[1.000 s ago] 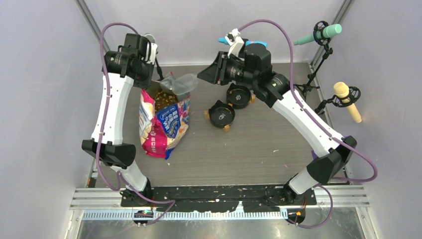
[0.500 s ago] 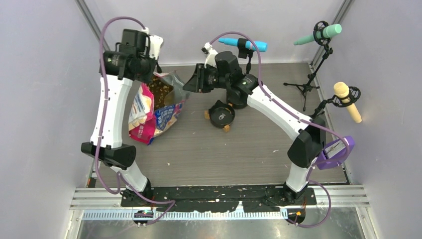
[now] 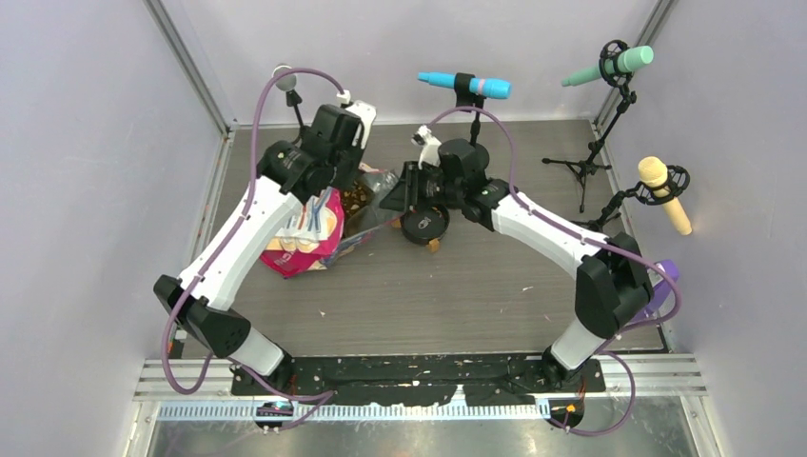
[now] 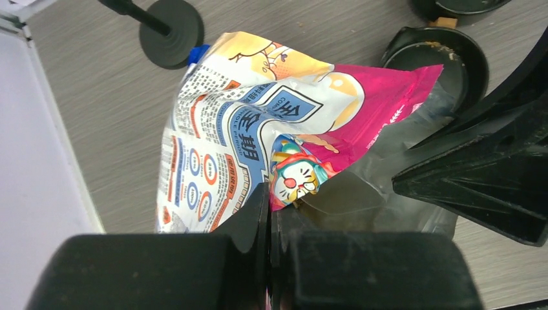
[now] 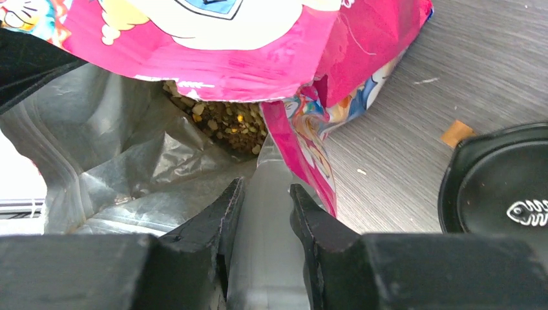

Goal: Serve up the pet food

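**Bag gripped at one side of its mouth**

On the grey desk point(image 3: 457, 295) the pink-and-blue bag point(image 3: 306, 240) lies tipped over, its mouth facing the black bowl point(image 3: 424, 225) just beside it. The left end effector point(image 4: 268, 197) is pinched tight on the bag's printed edge; the right end effector point(image 5: 263, 194), narrow, grips a clear plastic scoop. Brown kibble point(image 5: 231, 124) sits inside the bag's mouth.

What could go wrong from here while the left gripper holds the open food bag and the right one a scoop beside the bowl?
The bag mouth appears to sit beside the bowl, not over it, so kibble may spill onto the table. The right gripper holds a clear scoop at the mouth, and the left gripper one edge; either could slip.
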